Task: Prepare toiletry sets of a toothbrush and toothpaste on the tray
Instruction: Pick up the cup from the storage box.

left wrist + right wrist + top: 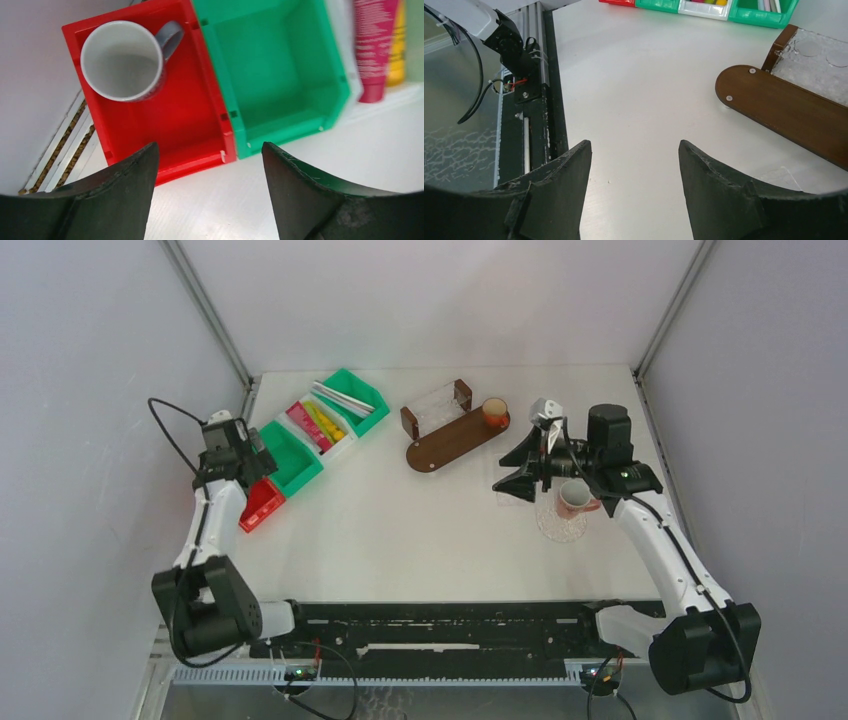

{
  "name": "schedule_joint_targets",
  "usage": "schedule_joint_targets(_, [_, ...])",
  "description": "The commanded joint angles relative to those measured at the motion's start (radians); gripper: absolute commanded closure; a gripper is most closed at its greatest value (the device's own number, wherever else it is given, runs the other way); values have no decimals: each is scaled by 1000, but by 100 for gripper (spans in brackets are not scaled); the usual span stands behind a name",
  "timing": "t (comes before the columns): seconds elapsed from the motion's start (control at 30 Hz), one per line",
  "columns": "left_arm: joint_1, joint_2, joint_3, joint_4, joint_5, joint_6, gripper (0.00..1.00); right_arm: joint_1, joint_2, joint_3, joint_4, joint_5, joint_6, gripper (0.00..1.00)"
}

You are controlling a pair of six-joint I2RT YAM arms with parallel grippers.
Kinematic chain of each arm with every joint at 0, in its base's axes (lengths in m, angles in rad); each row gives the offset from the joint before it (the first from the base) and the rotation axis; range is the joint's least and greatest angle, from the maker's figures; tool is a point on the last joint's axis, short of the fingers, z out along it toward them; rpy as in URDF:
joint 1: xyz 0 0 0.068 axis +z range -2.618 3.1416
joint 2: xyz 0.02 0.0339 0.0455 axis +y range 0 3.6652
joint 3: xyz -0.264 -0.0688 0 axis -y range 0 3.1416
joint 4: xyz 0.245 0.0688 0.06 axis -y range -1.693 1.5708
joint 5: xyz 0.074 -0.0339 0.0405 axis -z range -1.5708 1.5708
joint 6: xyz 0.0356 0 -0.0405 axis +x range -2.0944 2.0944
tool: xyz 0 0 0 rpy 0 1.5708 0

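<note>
Left gripper (209, 150): jaws spread, empty, above the red bin (190, 125) containing the grey mug (122, 60). Right gripper (634, 145): jaws spread, empty, over the table (639, 75) beside the wooden tray (784, 110). Orange cup (494, 412) stands on the tray's end.

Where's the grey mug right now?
Left wrist view, upper left: the grey mug stands in the red bin, next to the green bin.

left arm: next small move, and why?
Probably shift the left gripper over the grey mug, then lower. Its jaws stand open and empty. The mug sits upright in the red bin, up and left of the jaw gap in the wrist view, not yet straddled.
</note>
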Motion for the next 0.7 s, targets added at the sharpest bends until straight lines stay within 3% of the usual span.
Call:
schedule_joint_targets(0.0, [65,85,136,52,38,30,22,20,-5,34,-6,22,-52,28])
schedule_joint_targets(0.2, [92,183,210,46,-18,71,25,36,-5,34,-17,44,-78,28])
schedule_joint_targets(0.43, [121,324,302,-9,-29,106,50,45,-2,34,-26,58,-96,28])
schedule_joint_targets(0.67, [143,387,313,-30,-39,117,57,49,4,34,-29,64,-103,28])
